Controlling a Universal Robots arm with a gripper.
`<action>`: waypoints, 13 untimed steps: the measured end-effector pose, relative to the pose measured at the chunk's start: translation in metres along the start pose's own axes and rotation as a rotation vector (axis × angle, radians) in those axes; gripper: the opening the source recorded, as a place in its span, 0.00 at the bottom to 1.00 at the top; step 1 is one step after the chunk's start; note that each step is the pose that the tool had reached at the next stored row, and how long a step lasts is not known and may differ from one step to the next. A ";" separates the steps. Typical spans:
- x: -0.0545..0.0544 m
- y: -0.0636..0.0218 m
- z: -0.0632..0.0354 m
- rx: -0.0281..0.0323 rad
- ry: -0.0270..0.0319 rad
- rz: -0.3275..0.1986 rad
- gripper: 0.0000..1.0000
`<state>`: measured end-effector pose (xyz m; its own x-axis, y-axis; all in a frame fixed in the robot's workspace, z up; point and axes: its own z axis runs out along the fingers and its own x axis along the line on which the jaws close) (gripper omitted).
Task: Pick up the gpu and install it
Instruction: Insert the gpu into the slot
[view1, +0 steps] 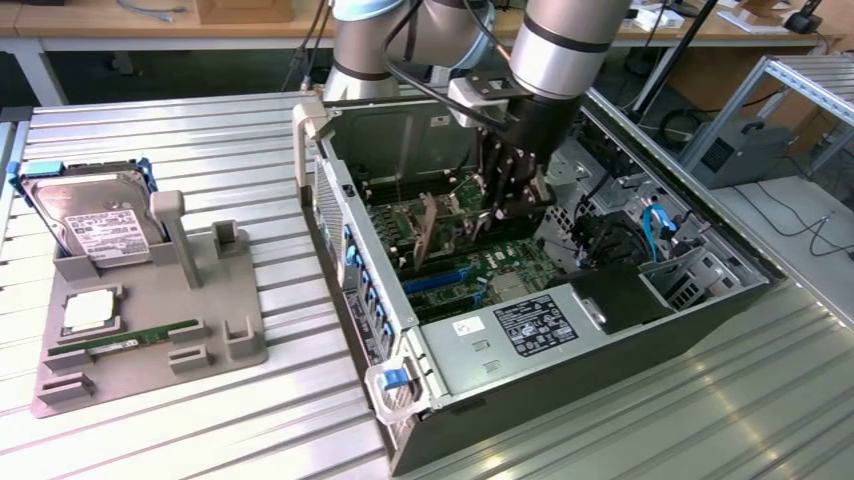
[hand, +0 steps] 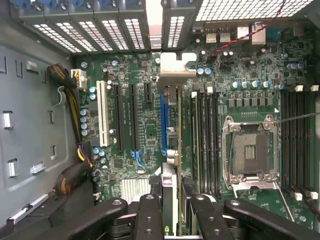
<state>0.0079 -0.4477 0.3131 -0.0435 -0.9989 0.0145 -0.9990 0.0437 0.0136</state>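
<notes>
My gripper (view1: 511, 203) reaches down into the open computer case (view1: 350, 215), over the motherboard (hand: 135, 125). It is shut on the gpu (hand: 172, 145), a thin card that the wrist view shows edge-on between the black fingers (hand: 149, 215). Its silver end bracket (hand: 175, 72) points toward the case's slotted rear wall. The card stands upright right beside the blue expansion slot (hand: 163, 120); whether it is seated I cannot tell. In the exterior view the brownish gpu (view1: 433, 228) hangs below the gripper, close to the green board.
A grey holder tray (view1: 234, 330) on the exterior view's left carries the silver hard drive (view1: 100, 228) and a green memory stick (view1: 127, 340). Inside the case are the power supply (view1: 534, 325), memory slots (hand: 205, 135), the CPU socket (hand: 249, 150) and cable bundles (hand: 75, 110).
</notes>
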 end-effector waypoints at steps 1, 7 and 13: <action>0.000 0.0002 0.0001 0.0000 0.0000 0.000 0.27; 0.003 0.0022 0.0012 0.0000 0.0004 -0.001 0.27; 0.010 0.0072 0.0026 0.0001 0.0003 -0.003 0.27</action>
<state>0.0002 -0.4570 0.3107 -0.0409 -0.9991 0.0148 -0.9991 0.0411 0.0136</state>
